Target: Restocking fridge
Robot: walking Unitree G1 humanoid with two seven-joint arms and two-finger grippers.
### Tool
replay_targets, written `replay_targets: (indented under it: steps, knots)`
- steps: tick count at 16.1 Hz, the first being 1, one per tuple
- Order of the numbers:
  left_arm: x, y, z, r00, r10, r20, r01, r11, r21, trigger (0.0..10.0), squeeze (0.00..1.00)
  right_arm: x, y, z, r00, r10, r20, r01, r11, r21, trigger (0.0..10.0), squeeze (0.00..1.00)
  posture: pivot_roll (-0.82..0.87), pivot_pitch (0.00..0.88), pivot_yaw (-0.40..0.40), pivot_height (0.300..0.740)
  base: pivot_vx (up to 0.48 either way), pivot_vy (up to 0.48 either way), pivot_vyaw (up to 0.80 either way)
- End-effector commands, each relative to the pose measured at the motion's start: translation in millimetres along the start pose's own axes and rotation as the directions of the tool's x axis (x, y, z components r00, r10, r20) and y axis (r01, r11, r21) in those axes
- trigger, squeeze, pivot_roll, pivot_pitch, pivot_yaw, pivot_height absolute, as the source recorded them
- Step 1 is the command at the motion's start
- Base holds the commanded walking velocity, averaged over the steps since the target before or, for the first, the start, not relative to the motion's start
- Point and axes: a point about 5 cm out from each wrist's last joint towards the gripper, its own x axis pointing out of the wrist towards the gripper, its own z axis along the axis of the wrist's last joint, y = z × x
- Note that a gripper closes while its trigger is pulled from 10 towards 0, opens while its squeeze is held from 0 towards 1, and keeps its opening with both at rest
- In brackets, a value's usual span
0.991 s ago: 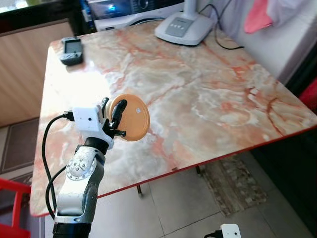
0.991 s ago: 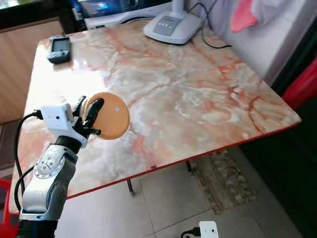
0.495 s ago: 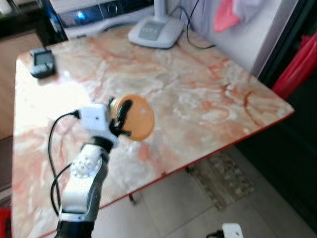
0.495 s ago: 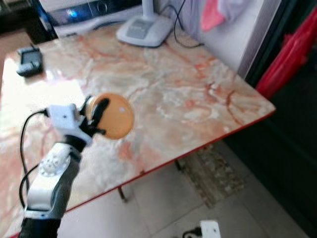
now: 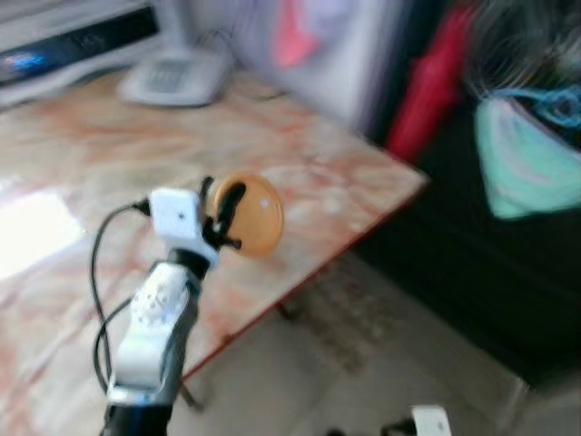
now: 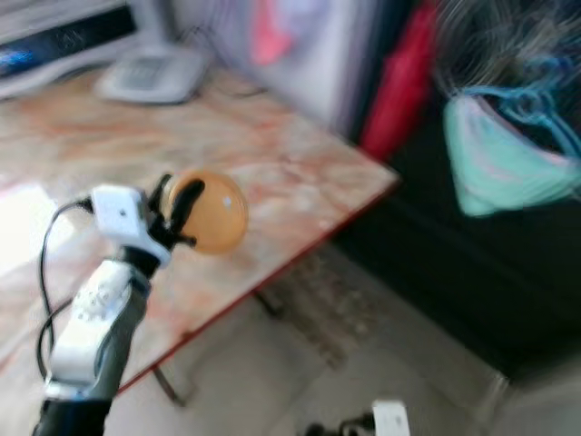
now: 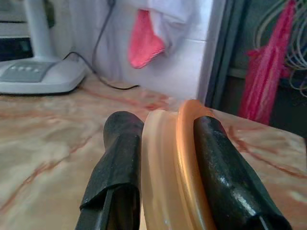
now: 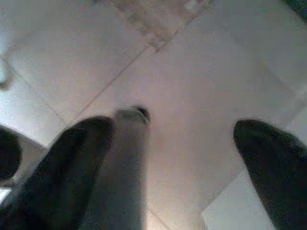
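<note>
A robot's left gripper (image 6: 177, 218) clamps an orange round container (image 6: 211, 212) above a marble table (image 6: 272, 173), blurred by motion; a white appliance (image 6: 150, 75) sits far, turquoise cloth (image 6: 504, 163) hangs right.

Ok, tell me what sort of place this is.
Probably a lived-in home utility or dining corner: a marble-patterned table, a white fan base plugged in by the wall, and tiled floor.
</note>
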Motion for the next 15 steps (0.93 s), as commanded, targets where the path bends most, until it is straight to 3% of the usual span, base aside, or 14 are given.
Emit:
replay_targets:
  steps: [1,15]
  knots:
    - [-0.1,-0.3,2.8,1.0,-0.003,0.017,0.003,1.0,0.011,10.0,0.0,-2.6,11.2,-14.1,0.998,0.034,-0.058,-0.033,0.999,0.012,10.0,0.0,0.06,0.143,0.071,0.74,0.0,0.0,-0.8]
    - [0.3,-1.8,1.1,1.0,-0.008,0.017,0.008,1.0,-0.004,10.0,0.0,-2.8,10.5,-14.7,0.996,0.054,-0.069,-0.054,0.999,-0.002,10.0,0.0,0.06,0.147,0.065,0.74,0.0,0.0,-0.8]
